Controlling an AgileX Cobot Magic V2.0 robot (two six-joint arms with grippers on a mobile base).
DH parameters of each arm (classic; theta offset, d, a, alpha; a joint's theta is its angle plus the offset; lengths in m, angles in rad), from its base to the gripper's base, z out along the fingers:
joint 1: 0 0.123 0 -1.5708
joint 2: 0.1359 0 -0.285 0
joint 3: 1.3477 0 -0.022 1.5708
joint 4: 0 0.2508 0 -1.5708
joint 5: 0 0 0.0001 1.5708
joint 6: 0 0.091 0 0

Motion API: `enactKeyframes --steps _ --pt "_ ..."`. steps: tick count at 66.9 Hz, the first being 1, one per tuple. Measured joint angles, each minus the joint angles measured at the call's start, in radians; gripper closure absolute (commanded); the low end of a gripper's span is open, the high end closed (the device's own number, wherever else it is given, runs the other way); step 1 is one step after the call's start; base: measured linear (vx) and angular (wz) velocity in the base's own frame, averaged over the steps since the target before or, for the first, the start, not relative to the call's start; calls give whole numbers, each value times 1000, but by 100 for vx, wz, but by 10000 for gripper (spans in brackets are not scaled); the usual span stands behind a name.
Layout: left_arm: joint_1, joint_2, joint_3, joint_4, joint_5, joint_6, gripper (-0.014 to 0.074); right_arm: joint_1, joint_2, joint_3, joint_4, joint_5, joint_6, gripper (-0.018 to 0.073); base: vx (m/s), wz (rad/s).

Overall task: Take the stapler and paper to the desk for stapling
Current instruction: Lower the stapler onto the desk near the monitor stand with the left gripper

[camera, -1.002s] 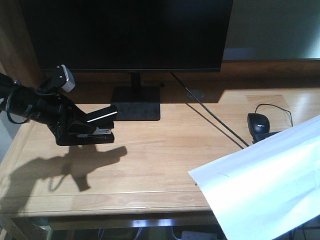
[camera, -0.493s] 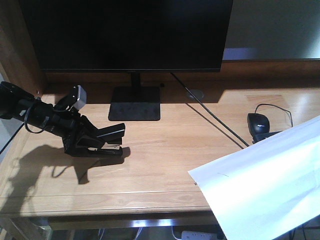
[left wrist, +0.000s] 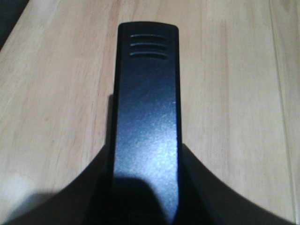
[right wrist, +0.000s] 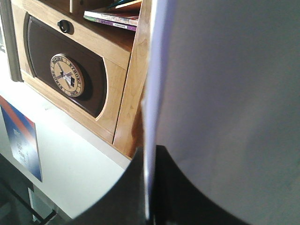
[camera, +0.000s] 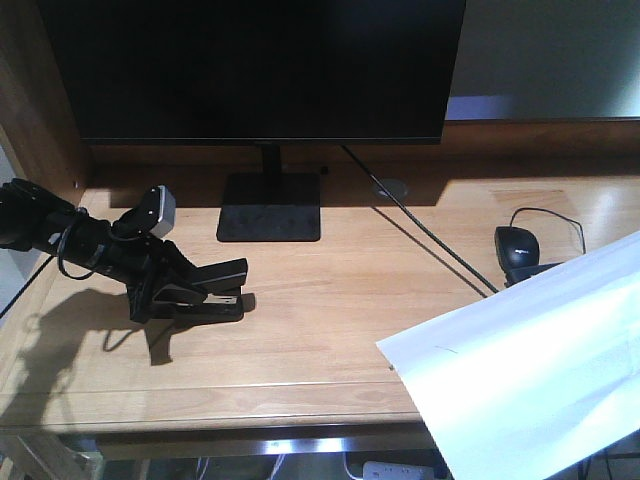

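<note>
Left gripper [camera: 188, 290]: low over the left part of the desk [camera: 330, 330], its arm coming in from the left edge of the front view.
Left fingers [left wrist: 93, 199]: clamped on the stapler [camera: 215, 285], one dark finger on each side of its near end in the wrist view.
Stapler relative to fingers: the rear end sits between the fingers. The nose sticks out past them and points right, toward the middle of the desk.
Stapler posture: the top arm tilts slightly up from the base. In the wrist view the black top [left wrist: 147, 117] runs straight away from the camera, with three ribbed grooves at its far end.
Stapler and desk: the base is at the wood or just above it, with its shadow joined beneath. I cannot tell whether they touch.
Stapler surroundings: in front of and left of the stand [camera: 270, 205] of the monitor [camera: 260, 70], and well apart from the paper.
Right gripper [right wrist: 147, 192]: seen only in its own wrist view.
Right fingers [right wrist: 124, 199]: closed on the paper [right wrist: 225, 93], which shows edge-on between them.
Paper position: the white sheet [camera: 530, 370] slants across the desk's right front corner and reaches past the front edge. Contact with the wood cannot be told.
Mouse [camera: 517, 245]: on the desk just behind the paper's upper edge.
Behind the paper: a light-wood shelf unit [right wrist: 93, 37] shows in the right wrist view.
</note>
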Motion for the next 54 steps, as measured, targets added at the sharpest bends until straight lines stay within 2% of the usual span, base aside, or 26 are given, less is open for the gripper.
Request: enactKeyframes --steps 12,38,45,54 --pt "0 9 -3 -4 -2 2 436 0 0 0 0 0 0 564 0 0" --pt "2 11 -3 -16 -10 2 134 0 0 0 0 0 0 564 0 0" --pt "2 11 -3 -18 -9 -5 94 0 0 0 0 0 0 564 0 0" --pt "2 8 -3 -18 7 -22 95 0 0 0 0 0 0 564 0 0"
